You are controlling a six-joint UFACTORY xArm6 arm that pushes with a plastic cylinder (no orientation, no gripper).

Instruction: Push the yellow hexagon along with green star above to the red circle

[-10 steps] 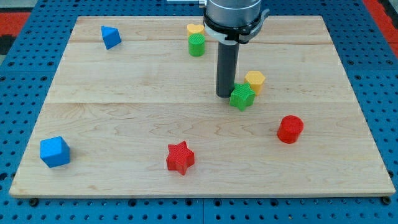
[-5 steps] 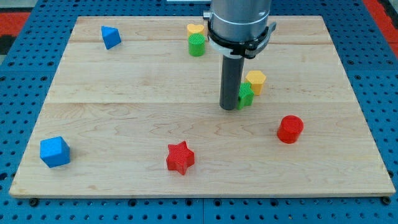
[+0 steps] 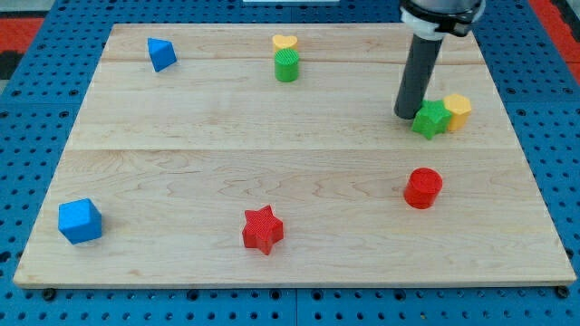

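Rightward, green star (image 3: 430,119) and yellow hexagon (image 3: 457,110) have been pushed; my tip (image 3: 407,116) is pressed against the star's left; no end effector is fitted.

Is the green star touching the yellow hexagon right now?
Touching. The camera view shows the green star pressed against the yellow hexagon with no board between them.

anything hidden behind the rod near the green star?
My tip sits at the view's left of the green star, which touches the yellow hexagon. The rod covers only a strip of board; no block visibly hides there.
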